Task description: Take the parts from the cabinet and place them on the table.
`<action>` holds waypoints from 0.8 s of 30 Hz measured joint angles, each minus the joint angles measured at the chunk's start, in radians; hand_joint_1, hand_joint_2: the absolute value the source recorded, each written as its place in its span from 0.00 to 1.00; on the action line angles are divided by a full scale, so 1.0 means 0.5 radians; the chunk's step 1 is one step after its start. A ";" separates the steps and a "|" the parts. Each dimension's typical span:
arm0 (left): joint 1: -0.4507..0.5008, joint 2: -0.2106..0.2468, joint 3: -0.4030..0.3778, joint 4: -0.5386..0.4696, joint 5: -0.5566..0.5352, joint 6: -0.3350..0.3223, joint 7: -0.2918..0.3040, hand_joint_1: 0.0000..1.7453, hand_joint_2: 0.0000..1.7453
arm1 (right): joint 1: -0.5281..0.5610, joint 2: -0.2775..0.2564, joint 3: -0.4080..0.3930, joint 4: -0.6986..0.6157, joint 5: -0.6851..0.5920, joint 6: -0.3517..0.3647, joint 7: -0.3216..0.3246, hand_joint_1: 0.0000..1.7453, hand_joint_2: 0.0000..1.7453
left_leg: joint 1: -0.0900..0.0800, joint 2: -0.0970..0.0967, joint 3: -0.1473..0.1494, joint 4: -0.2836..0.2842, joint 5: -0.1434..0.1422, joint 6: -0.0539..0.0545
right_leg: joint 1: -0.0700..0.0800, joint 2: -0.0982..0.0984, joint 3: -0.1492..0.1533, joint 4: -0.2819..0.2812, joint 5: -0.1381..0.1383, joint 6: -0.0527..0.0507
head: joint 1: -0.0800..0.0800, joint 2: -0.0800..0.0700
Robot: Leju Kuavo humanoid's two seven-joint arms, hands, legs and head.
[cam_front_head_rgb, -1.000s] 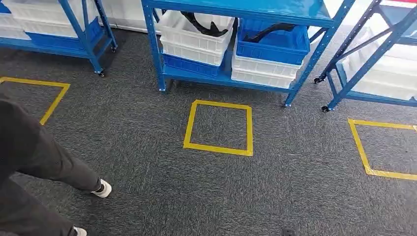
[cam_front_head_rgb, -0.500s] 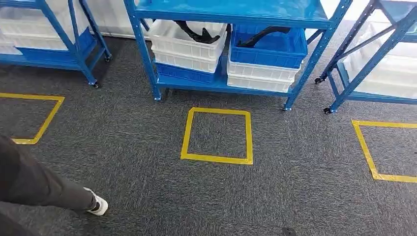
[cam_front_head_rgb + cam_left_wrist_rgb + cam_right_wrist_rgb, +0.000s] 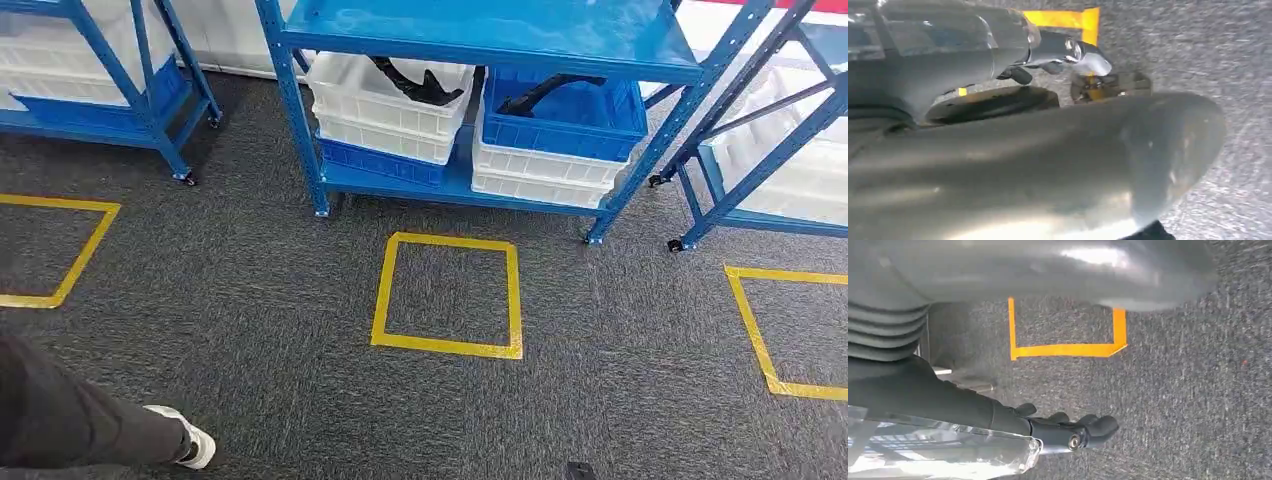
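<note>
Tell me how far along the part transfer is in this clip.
Nothing looks moved: black parts lie in the white bin and the blue bin on the rack's bottom shelf. The right hand holds nothing. Approaching, picking and carrying to a table all remain.

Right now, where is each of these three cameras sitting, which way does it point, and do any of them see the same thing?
Head view: high on the body, looking forward and down at the blue rack, yellow tape square and a person's shoe.
Left wrist view: behind the hanging left hand, facing the carpet.
Right wrist view: behind the right hand, facing the carpet.
Shared: grey carpet and yellow tape show in all three; whether it is the same square, I cannot tell.
</note>
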 joint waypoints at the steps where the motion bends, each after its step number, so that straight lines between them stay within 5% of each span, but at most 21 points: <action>1: -0.001 -0.002 0.000 -0.001 0.000 -0.008 -0.001 0.00 0.00 | 0.005 -0.001 0.001 0.001 -0.006 -0.001 0.000 0.00 0.00 | 0.000 0.013 0.059 0.000 -0.038 -0.005 | -0.001 -0.006 0.002 -0.124 0.112 0.000 | 0.013 0.000; 3: 0.000 -0.003 0.000 -0.001 0.000 -0.014 -0.001 0.00 0.00 | 0.007 -0.002 0.002 0.002 -0.019 -0.002 0.000 0.00 0.00 | -0.001 0.041 0.119 -0.004 -0.087 -0.018 | 0.002 -0.055 0.005 -0.349 0.409 -0.012 | 0.037 0.000; 4: 0.001 -0.001 0.000 0.000 0.000 -0.015 -0.001 0.00 0.00 | 0.014 -0.002 0.002 0.002 -0.023 -0.001 0.000 0.00 0.00 | -0.007 0.062 0.152 -0.001 -0.121 -0.032 | 0.018 -0.136 -0.022 -0.400 0.541 -0.025 | 0.035 0.000; 5: -0.002 0.002 0.000 0.001 0.000 -0.017 -0.001 0.00 0.00 | 0.007 0.002 0.002 0.001 -0.022 -0.001 0.001 0.00 0.00 | -0.015 0.068 0.157 0.001 -0.134 -0.045 | 0.032 -0.146 -0.025 -0.407 0.457 -0.044 | 0.038 0.000; 6: -0.002 0.002 0.000 -0.001 0.001 -0.018 -0.001 0.00 0.00 | 0.000 0.002 0.002 -0.002 -0.023 -0.001 0.000 0.00 0.00 | -0.020 0.089 0.159 0.000 -0.152 -0.058 | 0.032 -0.137 -0.021 -0.396 0.507 -0.063 | 0.041 0.000; 8: -0.009 0.002 0.001 -0.001 0.001 -0.019 -0.002 0.00 0.00 | -0.001 0.005 0.003 -0.002 -0.024 -0.002 0.001 0.00 0.00 | -0.019 0.120 0.205 0.004 -0.171 -0.074 | 0.025 -0.084 -0.010 -0.398 0.499 -0.081 | 0.016 0.000; 9: -0.015 0.002 0.001 -0.001 0.001 -0.019 -0.002 0.00 0.00 | -0.004 0.005 0.003 -0.002 -0.024 -0.002 0.001 0.00 0.00 | -0.016 0.098 0.206 0.018 -0.180 -0.085 | 0.017 -0.060 0.008 -0.413 0.499 -0.086 | 0.013 0.000; 10: -0.021 0.001 0.001 -0.002 0.001 -0.021 -0.003 0.00 0.00 | -0.005 0.005 0.003 -0.002 -0.025 -0.002 0.001 0.00 0.00 | -0.010 0.007 0.191 0.070 -0.200 -0.093 | 0.016 -0.052 0.022 -0.422 0.495 -0.091 | 0.002 0.000; 11: -0.025 0.001 0.002 -0.002 0.001 -0.021 -0.005 0.00 0.00 | -0.012 0.005 0.003 -0.002 -0.025 -0.002 0.001 0.00 0.00 | -0.006 -0.036 0.111 0.206 -0.256 -0.098 | 0.015 -0.030 0.030 -0.429 0.494 -0.099 | -0.017 0.000; 13: -0.022 0.002 0.002 -0.002 0.001 -0.022 -0.005 0.00 0.00 | -0.019 0.002 0.002 -0.002 -0.026 -0.002 0.001 0.00 0.00 | -0.004 -0.048 -0.087 0.507 -0.391 -0.102 | 0.019 0.010 0.034 -0.429 0.483 -0.116 | -0.034 0.000; 14: -0.020 0.002 0.002 -0.002 0.001 -0.022 -0.005 0.00 0.00 | -0.018 0.002 0.003 -0.002 -0.026 -0.002 0.001 0.00 0.00 | -0.004 -0.048 -0.176 0.607 -0.412 -0.100 | 0.024 0.032 0.040 -0.429 0.476 -0.124 | -0.044 0.000; 15: -0.016 0.004 0.002 -0.002 0.001 -0.022 -0.005 0.00 0.00 | -0.016 0.002 0.003 -0.002 -0.026 -0.002 0.001 0.00 0.00 | -0.004 -0.048 -0.219 0.614 -0.379 -0.096 | 0.027 0.054 0.048 -0.429 0.470 -0.126 | -0.050 0.000; 16: -0.015 0.005 0.002 -0.001 0.001 -0.022 -0.005 0.00 0.00 | -0.012 0.002 0.003 -0.002 -0.026 -0.002 0.001 0.00 0.00 | -0.006 -0.049 -0.225 0.545 -0.286 -0.089 | 0.029 0.079 0.063 -0.428 0.461 -0.126 | -0.053 0.000; 19: -0.012 0.006 0.003 -0.001 0.001 -0.031 -0.005 0.00 0.00 | -0.007 0.003 0.005 -0.003 -0.018 -0.001 0.001 0.00 0.00 | -0.013 -0.086 -0.142 0.148 0.048 -0.057 | 0.028 0.110 0.092 -0.429 0.438 -0.120 | -0.063 0.000; 20: -0.017 0.008 0.003 -0.001 0.003 -0.037 -0.006 0.00 0.00 | -0.005 0.007 0.005 -0.003 -0.013 -0.002 0.001 0.00 0.00 | -0.017 -0.092 -0.158 0.133 -0.029 -0.050 | 0.027 0.128 0.096 -0.425 0.436 -0.115 | -0.067 0.000; 21: -0.020 0.008 0.003 -0.001 0.003 -0.040 -0.008 0.00 0.00 | -0.004 0.007 0.006 -0.003 -0.004 -0.002 0.001 0.00 1.00 | -0.022 -0.093 -0.157 0.116 -0.026 -0.043 | 0.025 0.131 0.082 -0.419 0.430 -0.100 | -0.078 0.000; 22: -0.017 0.008 0.003 -0.002 0.004 -0.042 -0.009 0.00 0.00 | -0.001 0.007 0.008 -0.003 -0.001 -0.002 0.002 0.00 1.00 | -0.023 -0.093 -0.154 0.113 0.030 -0.034 | 0.024 0.131 0.086 -0.420 0.423 -0.087 | -0.076 0.000; 23: -0.013 0.011 0.003 -0.001 0.005 -0.043 -0.010 0.00 0.00 | 0.005 0.007 0.017 -0.002 0.002 -0.002 0.002 0.00 1.00 | -0.020 -0.094 -0.146 0.101 0.026 -0.031 | 0.025 0.128 0.099 -0.421 0.408 -0.078 | -0.073 0.000; 24: -0.014 0.011 0.003 -0.001 0.005 -0.043 -0.011 0.00 0.00 | 0.003 0.006 0.021 -0.002 0.002 -0.002 0.002 0.00 1.00 | -0.022 -0.095 -0.145 0.102 0.029 -0.037 | 0.026 0.125 0.101 -0.427 0.412 -0.091 | -0.071 0.000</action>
